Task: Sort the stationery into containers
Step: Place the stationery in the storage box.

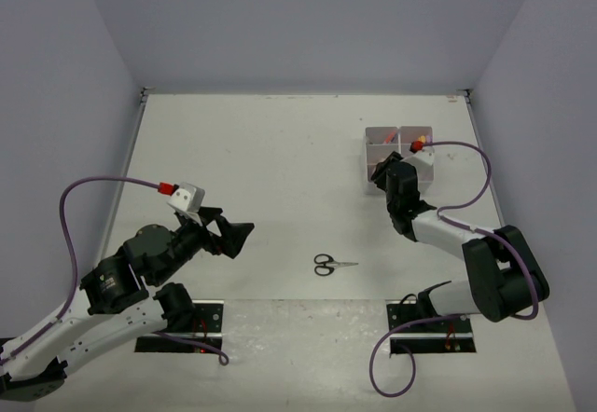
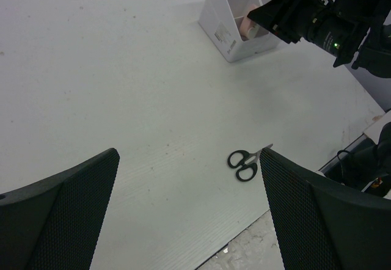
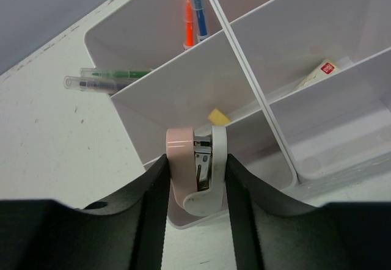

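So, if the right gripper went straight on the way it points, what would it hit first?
The right gripper, opening around a pink-white item, points into the box's near compartment; likely its floor or divider first, depth unclear.

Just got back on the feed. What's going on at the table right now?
The right end effector is opening around a small pink-and-white stapler-like item, releasing it at the near edge of the white organiser box. Pens already sit in a far compartment. The left end effector is open and holds nothing, over on the left side of the table. The black-handled scissors lie on the table between the arms, unsorted.
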Controlling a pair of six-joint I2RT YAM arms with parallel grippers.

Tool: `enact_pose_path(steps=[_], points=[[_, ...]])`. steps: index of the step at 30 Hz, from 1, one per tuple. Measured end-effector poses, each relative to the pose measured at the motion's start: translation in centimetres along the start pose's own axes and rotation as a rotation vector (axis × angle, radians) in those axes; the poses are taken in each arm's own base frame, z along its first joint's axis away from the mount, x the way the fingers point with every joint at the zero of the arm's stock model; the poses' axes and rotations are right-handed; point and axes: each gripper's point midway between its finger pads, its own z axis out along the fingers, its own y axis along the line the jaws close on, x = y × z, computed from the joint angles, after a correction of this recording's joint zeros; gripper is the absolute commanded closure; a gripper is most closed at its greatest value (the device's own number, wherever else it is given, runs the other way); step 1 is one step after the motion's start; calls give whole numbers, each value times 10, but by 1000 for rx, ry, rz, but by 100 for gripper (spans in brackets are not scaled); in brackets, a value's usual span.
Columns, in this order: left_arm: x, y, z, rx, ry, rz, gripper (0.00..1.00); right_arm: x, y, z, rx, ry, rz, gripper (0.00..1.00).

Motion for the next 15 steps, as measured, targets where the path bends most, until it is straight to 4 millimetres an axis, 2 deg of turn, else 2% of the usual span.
enact_pose_path(steps=[4,6,15], points=[[0,0,0,0,0,0,0,0,0,0,1,2,2,47],[0,0,0,0,0,0,0,0,0,0,1,2,3,38],[0,0,0,0,0,0,0,-6,2,-4,-8,-9,13,37]])
